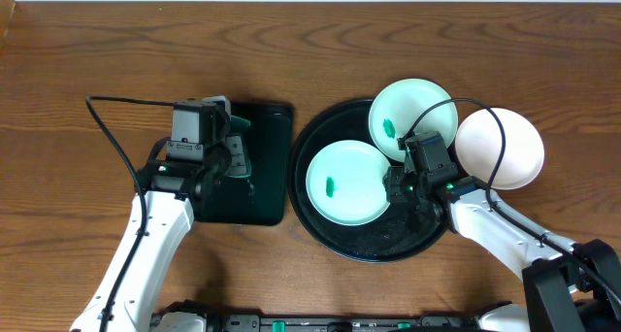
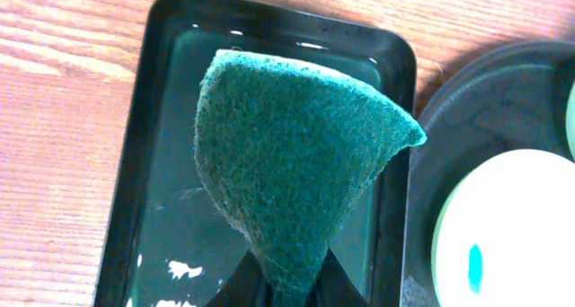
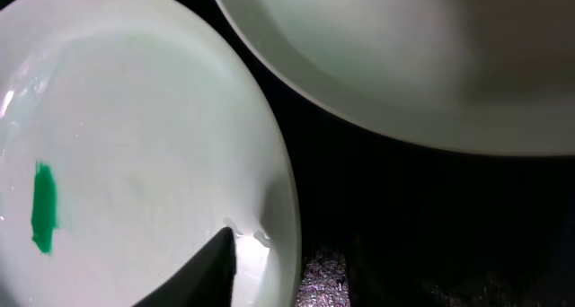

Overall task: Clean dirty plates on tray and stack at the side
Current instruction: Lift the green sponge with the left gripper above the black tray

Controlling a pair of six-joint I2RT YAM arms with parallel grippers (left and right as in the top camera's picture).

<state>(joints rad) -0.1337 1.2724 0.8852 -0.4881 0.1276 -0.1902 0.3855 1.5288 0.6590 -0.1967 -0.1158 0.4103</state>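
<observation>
Left end effector (image 2: 289,287): closed on the narrow lower tip of a green scouring pad (image 2: 287,154), which fans out wide above the fingers.
Scouring pad: held over the rectangular black tray (image 2: 135,163), whose floor looks wet and glossy; whether the pad touches it cannot be told.
Rectangular black tray: on the wooden desk (image 1: 97,41), just beside the round black tray (image 1: 378,245), at its 9 o'clock.
Near mint-green plate (image 1: 354,172): lies on the round black tray, filling its 9 o'clock half, with a small green smear (image 1: 332,186) left of its middle.
Far mint-green plate (image 1: 412,109): at the round tray's 1 o'clock, reaching over the rim, with a green mark (image 1: 389,128) at its own 9 o'clock.
Right end effector (image 1: 400,182): at the near plate's 3 o'clock edge. One dark finger (image 3: 211,267) lies on the rim, but the end effector is partly open and grips nothing.
White plate (image 1: 505,148): on the desk off the round tray, at its 3 o'clock, just beside the far mint-green plate.
</observation>
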